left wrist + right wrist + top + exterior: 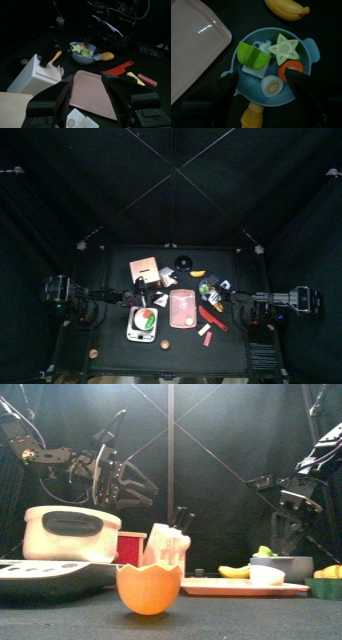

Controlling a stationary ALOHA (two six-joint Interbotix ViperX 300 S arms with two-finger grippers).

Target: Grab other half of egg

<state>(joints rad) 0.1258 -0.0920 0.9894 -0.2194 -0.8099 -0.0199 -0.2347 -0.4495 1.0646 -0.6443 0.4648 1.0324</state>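
Claw on my right (264,92) hangs open directly over the blue bowl (308,52), its two dark jaws spread apart above the bowl's rim. Inside that bowl I see a green star slice (283,48), a green wedge (252,54), an orange piece (290,67) and a halved boiled egg (272,86). A banana (288,7) lies just beyond the bowl, and the pink tray (191,47) sits beside it. My left claw (85,92) is also open, jaws wide apart to the left of the same pink tray, with a white box (37,75) close by. At the front edge of the tabletop (254,619) stands the orange egg half (148,589), cracked rim upward, well apart from both claws.
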